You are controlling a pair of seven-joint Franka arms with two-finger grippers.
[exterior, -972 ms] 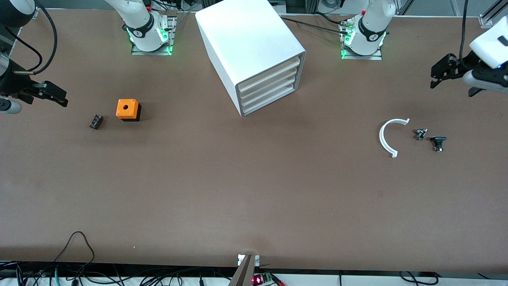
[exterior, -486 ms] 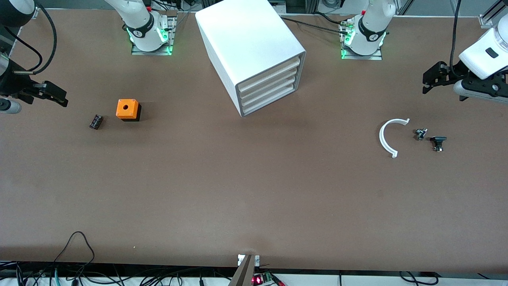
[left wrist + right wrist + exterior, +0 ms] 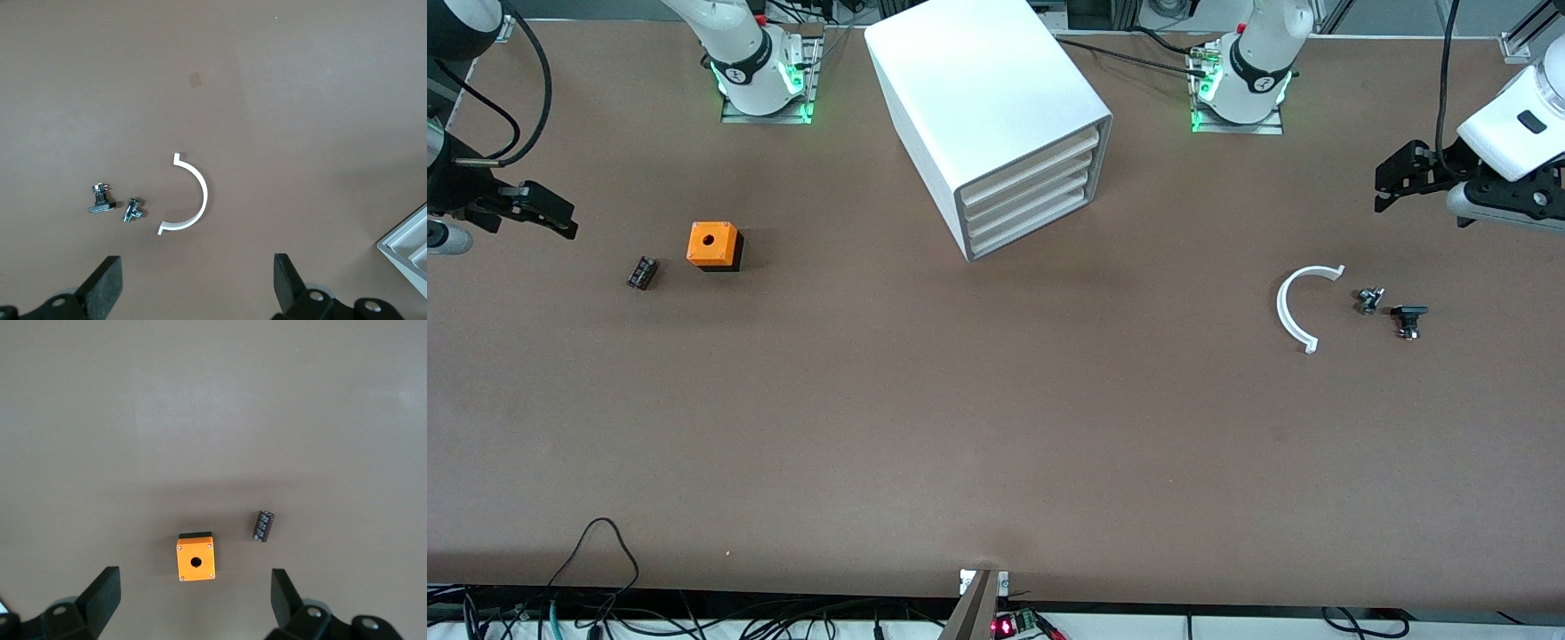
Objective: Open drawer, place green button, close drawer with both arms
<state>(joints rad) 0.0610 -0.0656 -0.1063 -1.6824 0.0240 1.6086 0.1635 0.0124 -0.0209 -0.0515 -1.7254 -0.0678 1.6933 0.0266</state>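
Where brown worktop meets front camera's edge: cable tangle. Farther in, toward left arm's end: white half-ring, two small black-and-metal parts beside it; green cap not discernible. Toward right arm's end: dark cylinder, orange cube. Farther: cabinet, lowest drawer shut. Left hand open, over worktop beside parts. Right hand open, over worktop beside cylinder.

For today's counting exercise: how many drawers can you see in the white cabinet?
4. They are stacked in the cabinet front: top drawer, two middle drawers, lowest drawer. All appear closed; none seems hidden.
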